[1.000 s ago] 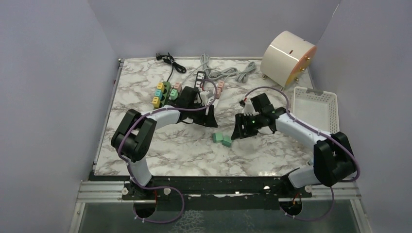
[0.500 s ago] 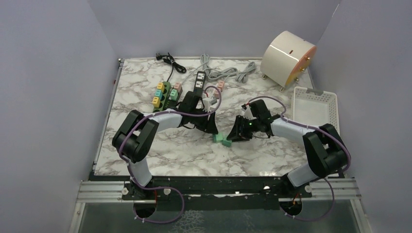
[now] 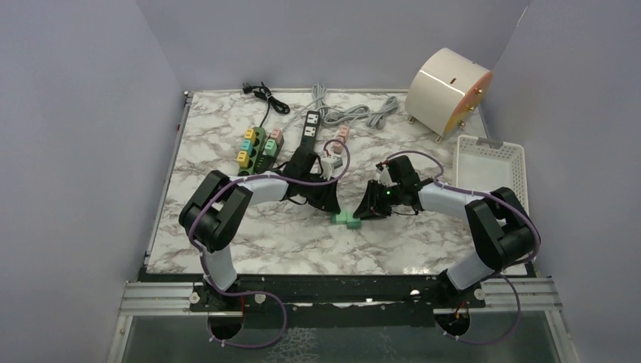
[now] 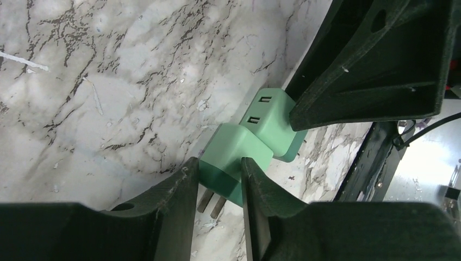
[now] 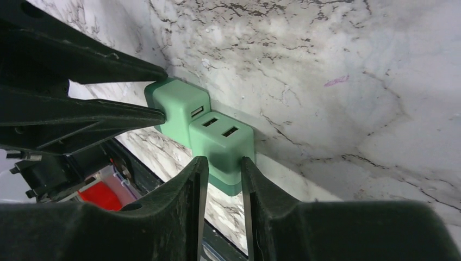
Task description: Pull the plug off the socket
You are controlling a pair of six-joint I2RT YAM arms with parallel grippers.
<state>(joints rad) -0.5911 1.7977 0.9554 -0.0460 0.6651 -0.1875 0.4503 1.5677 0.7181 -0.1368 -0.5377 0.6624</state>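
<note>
Marble table (image 3: 219, 140), paired mint-green plug cubes (image 3: 347, 218)

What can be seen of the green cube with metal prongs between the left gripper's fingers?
The green plug cube is a small, matte, plastic-looking block with rounded edges, mint above and darker toward the base, where two metal prongs stick out. It lies on the marble table near its middle. The left gripper clamps its sides, and one face meets a second green cube with two USB slots, which the right gripper holds.
</note>
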